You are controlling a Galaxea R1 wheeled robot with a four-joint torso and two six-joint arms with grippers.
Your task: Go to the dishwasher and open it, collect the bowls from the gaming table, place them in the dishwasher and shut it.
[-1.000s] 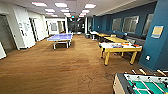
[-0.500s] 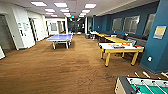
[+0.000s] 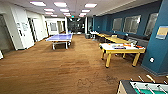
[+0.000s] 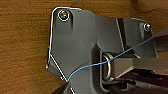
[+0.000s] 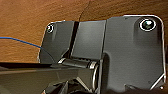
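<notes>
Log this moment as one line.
driving | wood floor | gaming table ahead right, items on top | foosball table near right

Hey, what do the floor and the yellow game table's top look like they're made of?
The floor looks like wood-grain plank or laminate: brown streaks, a soft sheen from the ceiling lights. The gaming table has a smooth white top, likely laminate or plastic, on yellow painted-looking sides and legs; the exact material is unclear.

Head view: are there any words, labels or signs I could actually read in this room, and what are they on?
None can be read.
Yellow notice on the blue wall: too blurred.
Papers on the white wall: too blurred.
Green ceiling sign down the hall: too small.
</notes>
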